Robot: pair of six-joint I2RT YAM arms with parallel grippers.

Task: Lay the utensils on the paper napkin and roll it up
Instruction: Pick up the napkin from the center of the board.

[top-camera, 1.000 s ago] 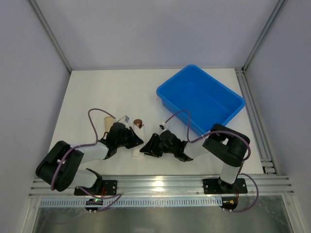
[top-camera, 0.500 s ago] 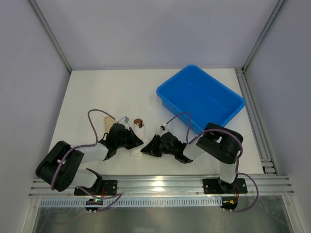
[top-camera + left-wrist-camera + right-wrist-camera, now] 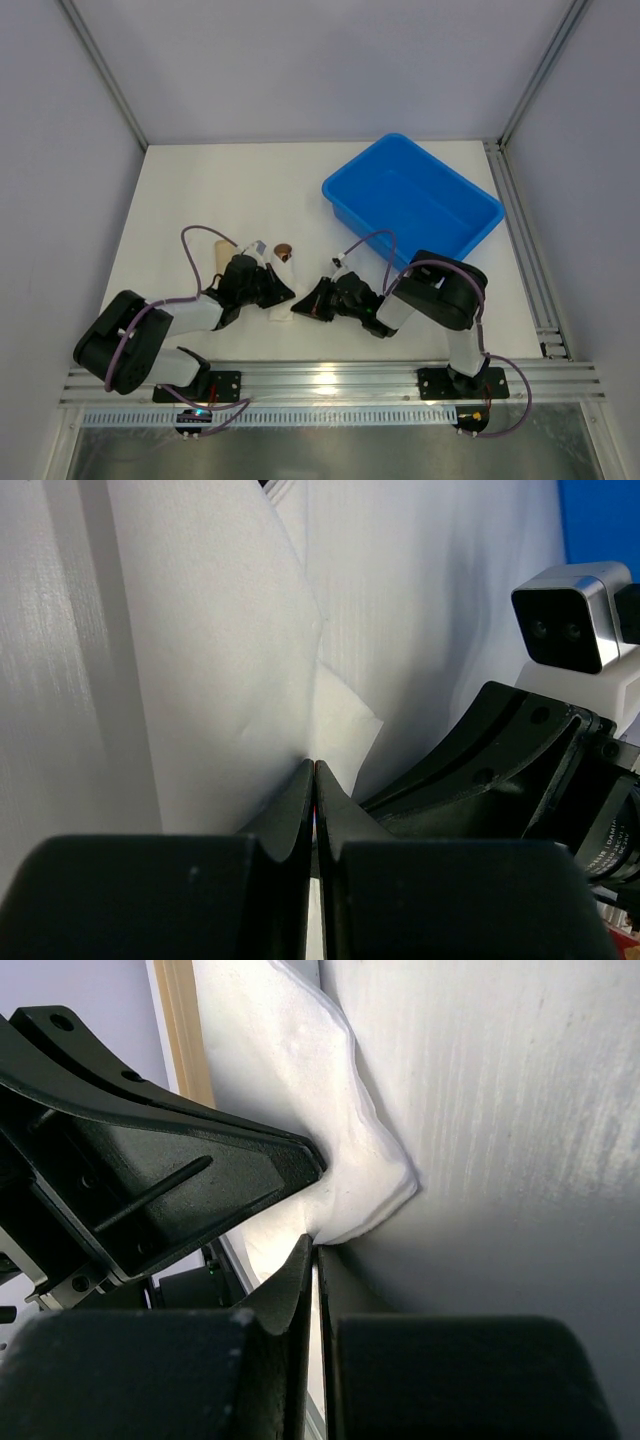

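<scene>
Seen from above: left arm (image 3: 185, 315) and right arm (image 3: 440, 290) both folded low over the counter, elbows out, forearms angled inward. Left claw (image 3: 286, 294) pressed closed, fingers (image 3: 288, 815) meeting with no gap, aimed toward the right claw. Right claw (image 3: 299, 308) likewise closed, fingers (image 3: 285, 1285) flush together, aimed back at the left claw. Tips just beside each other, nearly nose to nose.

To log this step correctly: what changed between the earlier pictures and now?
The right hand closed on the edge of the paper napkin, and its elbow swung slightly left. The left hand stayed shut on it; the tan cylinder and blue tub did not move.
</scene>
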